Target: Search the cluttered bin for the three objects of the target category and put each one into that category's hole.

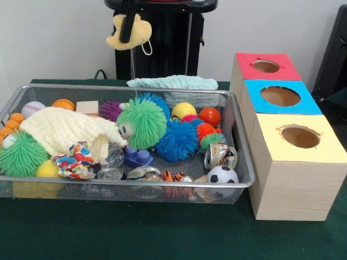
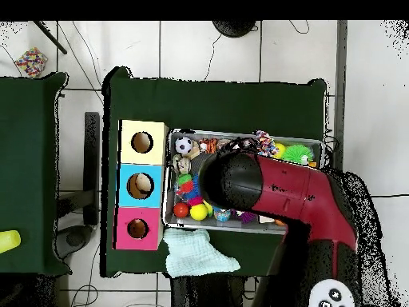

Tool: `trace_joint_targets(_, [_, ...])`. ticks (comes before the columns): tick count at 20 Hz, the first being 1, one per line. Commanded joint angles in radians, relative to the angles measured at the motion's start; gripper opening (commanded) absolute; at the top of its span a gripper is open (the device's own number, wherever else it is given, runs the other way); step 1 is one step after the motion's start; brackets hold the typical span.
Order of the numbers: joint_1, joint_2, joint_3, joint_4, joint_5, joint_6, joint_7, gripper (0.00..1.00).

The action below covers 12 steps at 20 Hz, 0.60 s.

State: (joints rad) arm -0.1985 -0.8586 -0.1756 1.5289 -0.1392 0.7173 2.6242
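Gripper (image 1: 129,24) raised above the middle of the wire bin (image 1: 238,135), clamped on a yellow plush toy (image 1: 128,32). Toy hangs clear of the bin; its long axis runs roughly side to side, a loop dangling at one end.

Below the gripper, the bin holds a green fuzzy ball (image 1: 142,122), blue fuzzy ball (image 1: 178,141), cream knit cloth (image 1: 68,130), soccer ball (image 1: 223,175), baseball (image 1: 32,108) and red ball (image 1: 210,116).

Off to the side: a wooden box with a red hole (image 1: 265,66), blue hole (image 1: 280,96) and yellow hole (image 1: 300,136); nothing can be made out inside any of them.
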Motion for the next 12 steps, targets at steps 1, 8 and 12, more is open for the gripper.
trace_joint_targets(1, [0.006, -0.028, 0.052, 0.041, 0.009, 0.17, -0.049, 0.0])
trace_joint_targets(8, [-0.027, 0.049, 0.08, 0.105, 0.014, 0.009, -0.023, 0.0])
trace_joint_targets(12, [0.013, -0.027, 0.036, 0.027, 0.004, 0.206, -0.038, 0.0])
